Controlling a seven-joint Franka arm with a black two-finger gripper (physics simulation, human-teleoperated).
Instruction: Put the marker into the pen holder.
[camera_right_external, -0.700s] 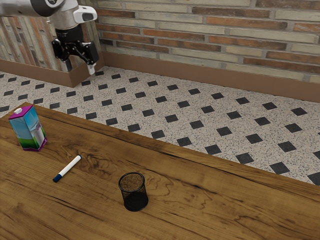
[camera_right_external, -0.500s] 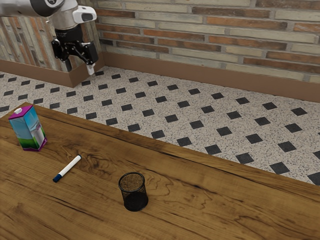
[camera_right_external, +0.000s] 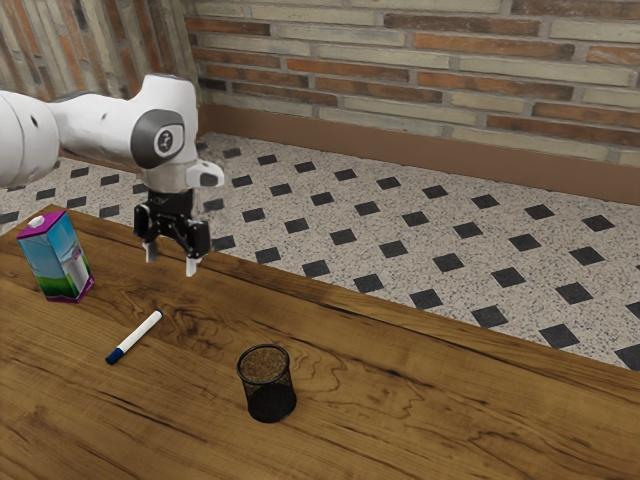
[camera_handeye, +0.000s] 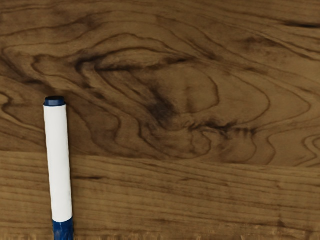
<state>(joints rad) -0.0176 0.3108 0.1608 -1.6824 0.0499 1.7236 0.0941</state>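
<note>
My gripper hangs above the table in the exterior view, its two fingers spread open with nothing between them. Below it lies the white marker with a dark blue cap, flat on the wood. In the wrist view the marker shows its white barrel, blue end and part of its cap. The pen holder, a black mesh cup, stands upright on the table, to the marker's right in the exterior view.
A colourful carton stands on the wooden table at the exterior view's left, close to the arm and the marker. The table's far edge runs behind these things, with tiled floor beyond.
The arm has come down and toward the exterior view's right, bringing my open gripper from beyond the table's far edge to above the marker's area. Marker, pen holder and carton have not moved.
</note>
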